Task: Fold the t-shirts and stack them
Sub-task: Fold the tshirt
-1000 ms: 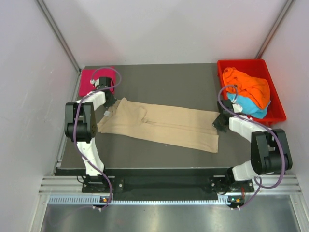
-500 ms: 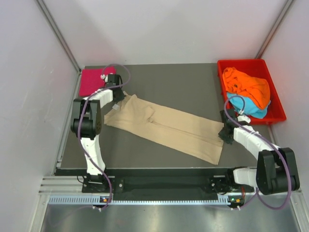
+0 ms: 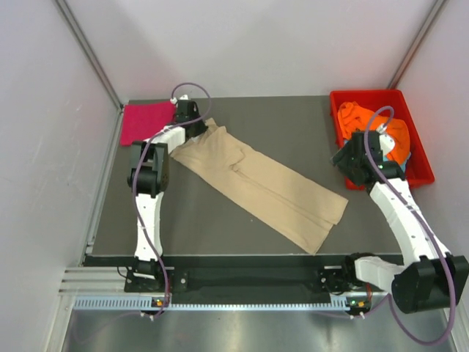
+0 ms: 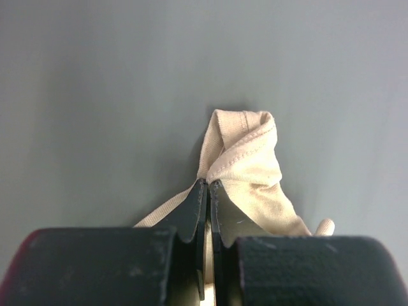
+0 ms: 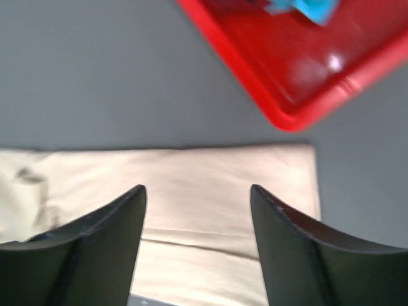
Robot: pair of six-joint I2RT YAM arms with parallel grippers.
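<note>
Right now the long beige cloth t-shirt (image 3: 264,187), narrowed into a strip, lies slantwise across the dark grey table (image 3: 293,125). Its far end is pinched in the closed left gripper (image 4: 208,186), just beside the flat-folded magenta-pink t-shirt (image 3: 143,122). The right gripper (image 5: 197,189) hangs above the strip's other end, jaws wide apart and empty, near the red plastic tray (image 3: 370,94) with the crumpled orange t-shirt (image 3: 388,136). I'd say the crosswise fold is in hand, and next that free gripper must take the hem end cleanly.
</note>
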